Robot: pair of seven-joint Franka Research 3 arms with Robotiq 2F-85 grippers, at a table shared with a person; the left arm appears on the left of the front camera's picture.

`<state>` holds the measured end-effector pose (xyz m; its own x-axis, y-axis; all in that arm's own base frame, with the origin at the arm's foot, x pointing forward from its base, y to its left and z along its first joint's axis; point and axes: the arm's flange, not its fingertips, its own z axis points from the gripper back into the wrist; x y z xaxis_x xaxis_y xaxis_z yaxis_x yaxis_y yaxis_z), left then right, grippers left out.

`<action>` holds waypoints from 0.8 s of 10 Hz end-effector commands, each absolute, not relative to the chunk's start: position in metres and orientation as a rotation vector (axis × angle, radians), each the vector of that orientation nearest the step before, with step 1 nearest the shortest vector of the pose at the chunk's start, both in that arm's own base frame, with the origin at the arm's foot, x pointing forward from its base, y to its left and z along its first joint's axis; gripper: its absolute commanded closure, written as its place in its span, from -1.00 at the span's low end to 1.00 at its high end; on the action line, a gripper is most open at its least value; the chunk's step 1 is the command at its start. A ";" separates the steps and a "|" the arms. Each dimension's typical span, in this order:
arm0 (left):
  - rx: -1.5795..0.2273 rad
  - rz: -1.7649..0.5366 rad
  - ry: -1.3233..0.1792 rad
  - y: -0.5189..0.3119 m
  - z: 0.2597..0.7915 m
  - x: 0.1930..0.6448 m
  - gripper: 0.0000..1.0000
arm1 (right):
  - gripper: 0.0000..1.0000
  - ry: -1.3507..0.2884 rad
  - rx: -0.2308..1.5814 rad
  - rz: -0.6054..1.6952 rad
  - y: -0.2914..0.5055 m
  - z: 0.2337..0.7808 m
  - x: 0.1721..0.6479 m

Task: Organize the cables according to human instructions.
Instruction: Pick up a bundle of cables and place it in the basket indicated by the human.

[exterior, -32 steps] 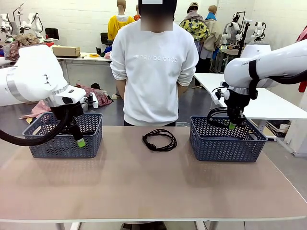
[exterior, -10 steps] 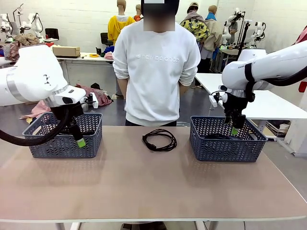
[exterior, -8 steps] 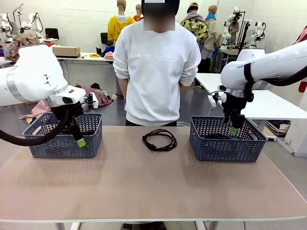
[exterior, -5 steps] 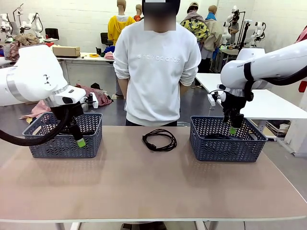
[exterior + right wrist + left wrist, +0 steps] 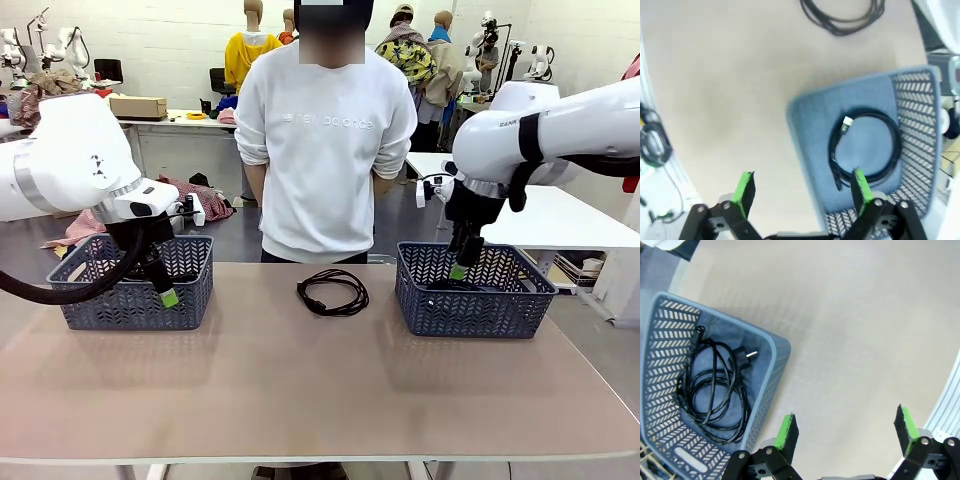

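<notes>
**Two cords binned, one left on the table**

Taking the tan rectangular table [image 5: 300,390] as the landmark: at its far left stands a grey-blue perforated plastic basket [image 5: 120,300], and a matching grey-blue basket [image 5: 470,300] stands at its far right. One coiled thin black power cord [image 5: 715,385] lies inside the left basket, its plug resting near the basket's middle. A second coiled black cord [image 5: 865,147] lies flat on the floor of the right basket. A third coiled black cord [image 5: 333,292] lies loose on the table's far middle, between the two baskets and just in front of the person in the white sweatshirt [image 5: 325,140], whose arms are held behind the back.

The left gripper [image 5: 845,430] hangs by the near wall of the left basket, its green-padded fingers spread wide and holding nothing. The right gripper [image 5: 802,187] hovers above the right basket's inner edge, likewise released and empty.

By this reckoning, sorting is well under way: two cords are placed, and the middle cord on the table awaits a pickup, its destination presumably depending on the person's instruction.
</notes>
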<state>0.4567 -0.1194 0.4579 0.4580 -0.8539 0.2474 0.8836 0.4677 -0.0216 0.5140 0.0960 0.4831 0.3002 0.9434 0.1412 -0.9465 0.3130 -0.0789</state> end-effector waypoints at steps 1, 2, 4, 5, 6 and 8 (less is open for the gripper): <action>-0.154 -1.077 -0.206 -0.116 0.459 0.456 -1.00 | -1.00 -0.273 0.014 1.185 0.109 0.471 0.475; -0.154 -1.077 -0.206 -0.116 0.459 0.456 -1.00 | -1.00 -0.312 0.027 1.170 0.116 0.467 0.460; -0.154 -1.077 -0.206 -0.116 0.459 0.456 -1.00 | -1.00 -0.368 0.052 1.150 0.129 0.458 0.430; -0.154 -1.077 -0.206 -0.116 0.459 0.456 -1.00 | -1.00 -0.389 0.075 1.151 0.131 0.454 0.421; -0.154 -1.077 -0.206 -0.116 0.459 0.456 -1.00 | -1.00 -0.411 0.092 1.157 0.134 0.450 0.413; -0.154 -1.077 -0.206 -0.116 0.459 0.456 -1.00 | -1.00 -0.433 0.118 1.174 0.135 0.443 0.401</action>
<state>0.4567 -0.1195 0.4579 0.4578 -0.8539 0.2474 0.8837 0.4675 -0.0215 0.4073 0.1377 0.4478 0.3290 0.8814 0.3390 -0.9111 0.3907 -0.1316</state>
